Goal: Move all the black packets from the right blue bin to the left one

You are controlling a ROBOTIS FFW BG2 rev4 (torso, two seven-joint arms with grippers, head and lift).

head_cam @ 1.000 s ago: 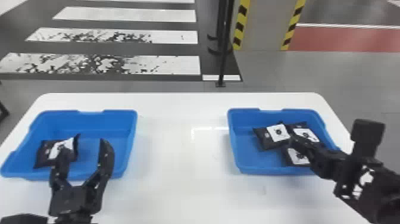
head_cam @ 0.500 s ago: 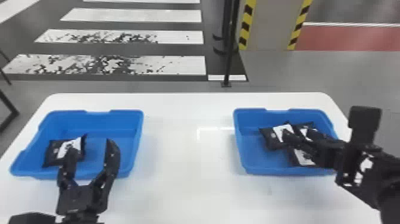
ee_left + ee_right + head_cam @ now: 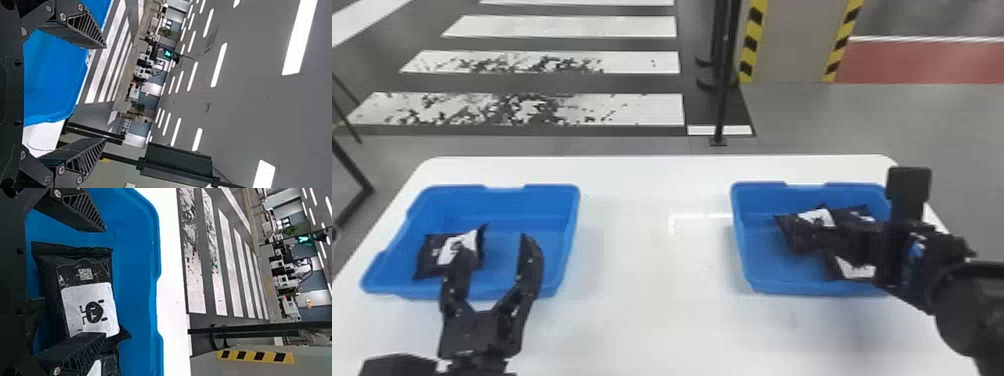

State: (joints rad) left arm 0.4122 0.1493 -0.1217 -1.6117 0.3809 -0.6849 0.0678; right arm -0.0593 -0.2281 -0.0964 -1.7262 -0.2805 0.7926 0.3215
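Observation:
My left gripper (image 3: 494, 250) stands open at the near side of the left blue bin (image 3: 567, 240), where one black packet (image 3: 429, 252) with a white label lies. In the left wrist view, nothing is between the fingers of the left gripper (image 3: 105, 93). Over the right blue bin (image 3: 744, 250), my right gripper (image 3: 852, 242) reaches in from the right and partly covers three black packets, one at the left (image 3: 794, 237). The right wrist view has the right gripper (image 3: 104, 282) open, one finger each side of a packet (image 3: 51, 274); another packet (image 3: 110, 362) lies beside it, partly behind a finger.
Both bins stand on a white table (image 3: 652, 260), with a wide stretch of tabletop between them. Beyond the far edge are a black post (image 3: 724, 100) and a pillar with yellow-black stripes (image 3: 789, 40).
The right arm has moved left over the right bin, its gripper now covering more of the left packet. The head view has shifted slightly; the left gripper keeps its place by the left bin.

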